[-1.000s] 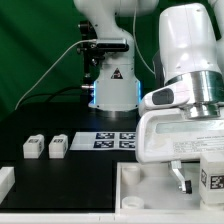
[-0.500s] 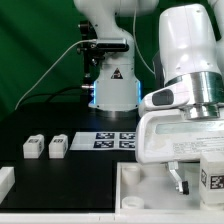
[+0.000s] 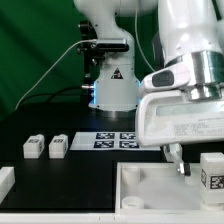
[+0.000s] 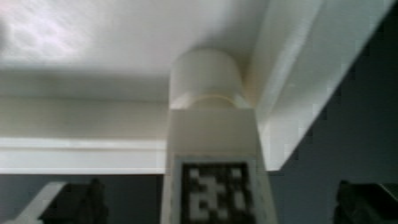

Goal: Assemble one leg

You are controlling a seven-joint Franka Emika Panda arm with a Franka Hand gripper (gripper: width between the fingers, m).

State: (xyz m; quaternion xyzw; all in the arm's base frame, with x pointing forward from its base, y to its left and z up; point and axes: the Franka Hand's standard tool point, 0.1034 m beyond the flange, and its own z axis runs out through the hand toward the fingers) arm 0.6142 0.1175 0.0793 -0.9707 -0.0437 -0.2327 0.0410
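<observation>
One leg, a stubby white block with a black-and-white tag, stands upright at a corner of the large white tray-like piece at the exterior view's right. In the wrist view this leg rises from the tray's corner. My gripper hangs just above and beside it. Its dark fingers stand wide apart on either side of the leg without touching it, so my gripper is open and holds nothing. Two more legs sit side by side on the black table at the exterior view's left.
The marker board lies flat on the table in front of the arm's base. Another white part shows at the lower edge of the exterior view's left. A green backdrop stands behind.
My gripper has risen a little from the tray. The leg stays standing in the tray's corner.
</observation>
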